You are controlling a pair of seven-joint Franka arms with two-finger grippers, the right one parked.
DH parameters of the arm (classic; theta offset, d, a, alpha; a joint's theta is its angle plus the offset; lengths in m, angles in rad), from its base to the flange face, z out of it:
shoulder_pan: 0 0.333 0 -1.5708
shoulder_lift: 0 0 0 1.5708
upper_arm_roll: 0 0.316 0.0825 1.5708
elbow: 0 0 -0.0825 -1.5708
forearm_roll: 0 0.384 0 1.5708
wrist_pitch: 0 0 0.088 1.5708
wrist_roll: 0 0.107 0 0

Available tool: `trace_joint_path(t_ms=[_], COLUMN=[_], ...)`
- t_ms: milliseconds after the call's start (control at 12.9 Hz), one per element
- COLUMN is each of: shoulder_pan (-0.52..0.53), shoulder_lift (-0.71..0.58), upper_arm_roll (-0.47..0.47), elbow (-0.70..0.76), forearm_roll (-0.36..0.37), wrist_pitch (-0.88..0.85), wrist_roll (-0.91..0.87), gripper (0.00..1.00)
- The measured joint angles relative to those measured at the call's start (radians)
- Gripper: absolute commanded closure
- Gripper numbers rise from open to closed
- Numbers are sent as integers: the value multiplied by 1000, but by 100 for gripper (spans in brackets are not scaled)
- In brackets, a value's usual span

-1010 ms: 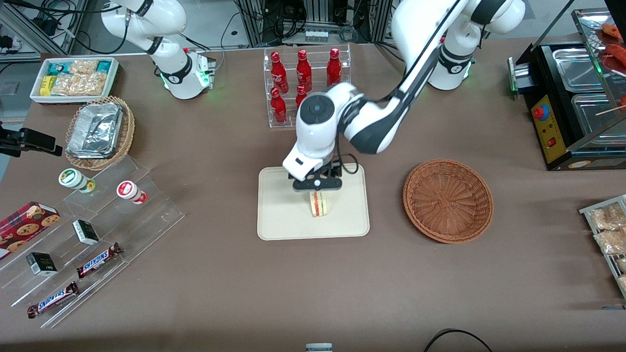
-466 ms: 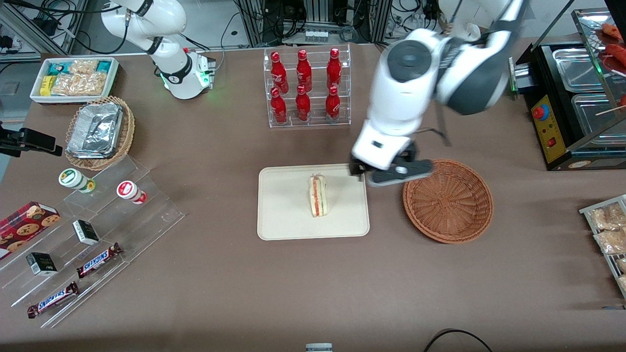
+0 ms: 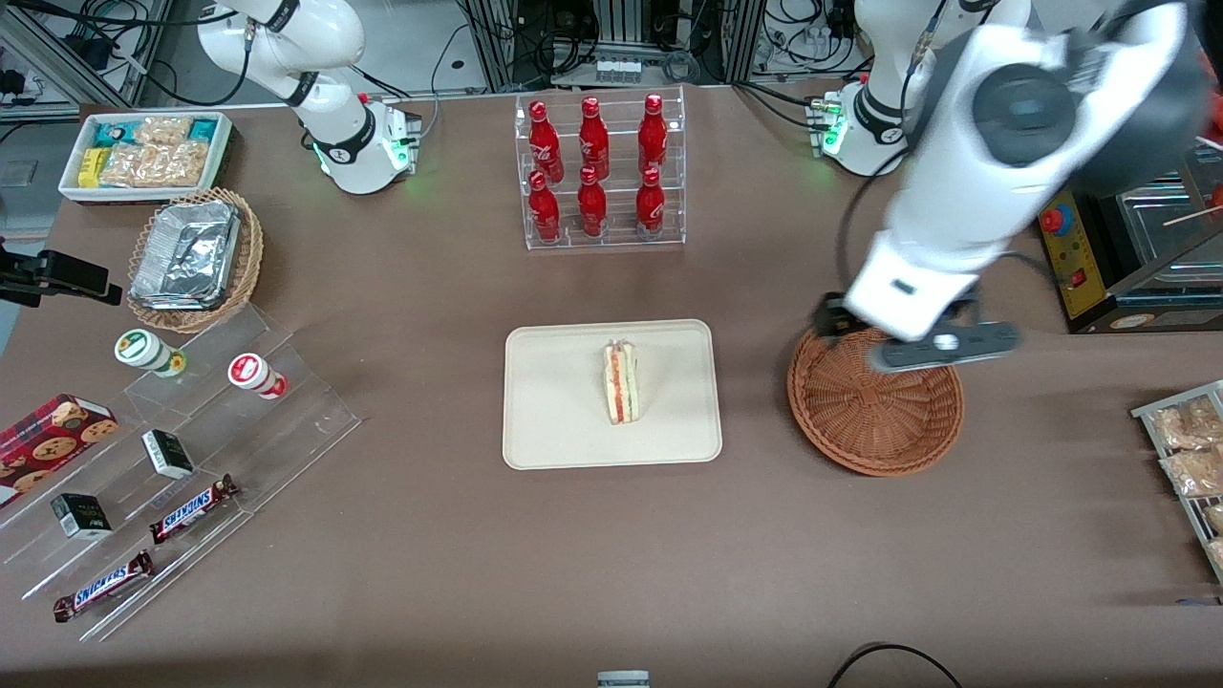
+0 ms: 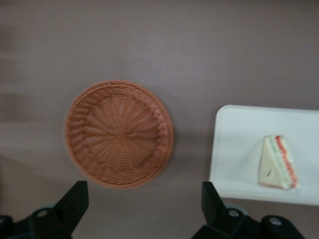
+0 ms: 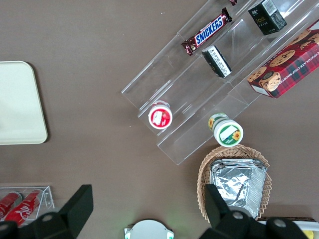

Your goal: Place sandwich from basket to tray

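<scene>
The sandwich (image 3: pixel 621 382) (image 4: pixel 278 163), a pale wedge with red and green filling, lies on the cream tray (image 3: pixel 559 425) (image 4: pixel 234 149) near its middle. The reddish-brown wicker basket (image 3: pixel 874 416) (image 4: pixel 119 133) sits beside the tray toward the working arm's end of the table, with nothing in it. My gripper (image 3: pixel 941 346) (image 4: pixel 144 201) hovers high above the basket's rim, well away from the sandwich. It is open, with only bare table between its fingers (image 4: pixel 74 201).
A clear rack of red bottles (image 3: pixel 597 172) stands farther from the front camera than the tray. A tan basket with foil (image 3: pixel 191 256), a white snack bin (image 3: pixel 143 153) and acrylic shelves with bars (image 3: pixel 172 478) lie toward the parked arm's end. A black appliance (image 3: pixel 1118 229) stands near the working arm.
My gripper rose from above the sandwich on the tray and swung sideways over the basket toward the working arm's end. The sandwich stays on the tray.
</scene>
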Motion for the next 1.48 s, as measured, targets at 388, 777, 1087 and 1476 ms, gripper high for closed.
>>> trace_joint_path(t_ms=[388,777,1087,1476], shoulder_pan=[201,259,250,250], shoulder_lift=[-182,-201,-183,-166], upper_arm_roll=[1,9,6,13], elbow=[-146,-137,-102,-93], forearm_roll=[-38,-55,-83,-77], wrist_pitch=[-47,-43,-43,-43], wrist_roll=[365,489,489,441], gripper=[0,0,0,0])
